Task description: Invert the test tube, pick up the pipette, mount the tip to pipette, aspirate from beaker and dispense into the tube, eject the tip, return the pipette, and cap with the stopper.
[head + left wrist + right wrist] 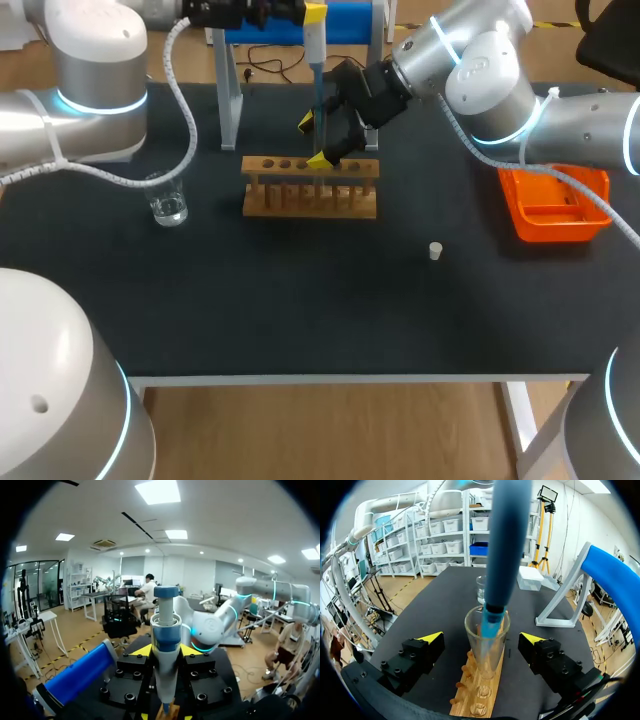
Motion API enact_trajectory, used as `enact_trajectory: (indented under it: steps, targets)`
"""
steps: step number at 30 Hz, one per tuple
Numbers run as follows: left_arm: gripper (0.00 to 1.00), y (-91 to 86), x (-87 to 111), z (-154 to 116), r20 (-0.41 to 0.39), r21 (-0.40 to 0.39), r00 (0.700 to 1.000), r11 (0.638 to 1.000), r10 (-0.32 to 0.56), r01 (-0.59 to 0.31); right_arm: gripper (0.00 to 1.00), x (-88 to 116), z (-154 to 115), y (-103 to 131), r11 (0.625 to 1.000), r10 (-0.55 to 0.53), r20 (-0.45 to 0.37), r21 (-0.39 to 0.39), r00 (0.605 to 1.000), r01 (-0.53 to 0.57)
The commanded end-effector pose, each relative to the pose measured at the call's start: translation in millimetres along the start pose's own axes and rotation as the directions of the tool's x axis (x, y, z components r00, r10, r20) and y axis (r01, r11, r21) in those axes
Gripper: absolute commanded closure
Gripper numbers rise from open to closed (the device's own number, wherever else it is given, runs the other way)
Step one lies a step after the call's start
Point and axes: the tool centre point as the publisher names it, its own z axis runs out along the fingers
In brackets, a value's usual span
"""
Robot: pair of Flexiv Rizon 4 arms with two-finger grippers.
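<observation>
Gripping blue pipette (165,630) — left gripper (165,651); right gripper (481,639) wide, flanking clear glass tube (498,652).

Arms (95,60) silver-white, rounded joints, glowing cyan rings (97,101); white ribbed cables (186,100); black screw-studded jaws, yellow tips (432,636).

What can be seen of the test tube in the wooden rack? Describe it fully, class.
The test tube is clear glass and stands upright in a hole of the wooden rack, its mouth open upward and uncapped. The pipette comes down from above with its blue tip inside the mouth. The right claw is open around the tube, one finger on each side, neither touching it.
</observation>
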Motion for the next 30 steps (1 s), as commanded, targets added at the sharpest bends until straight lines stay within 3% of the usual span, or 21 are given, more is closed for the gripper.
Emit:
enact_trajectory:
  steps: [1,30]
  targets:
    - [1.0,2.1,-0.7,3,0.004,0.006,1.0,1.0,-0.001,0.001,0.0,0,-1,1,1.0,0.001,-0.001,0.004,1.0,-0.001]
    - [1.0,1.1,8.5,4,0.015,0.006,1.0,1.0,-0.006,0.006,0.0,0,-1,1,1.0,0.001,-0.001,0.004,1.0,-0.001]
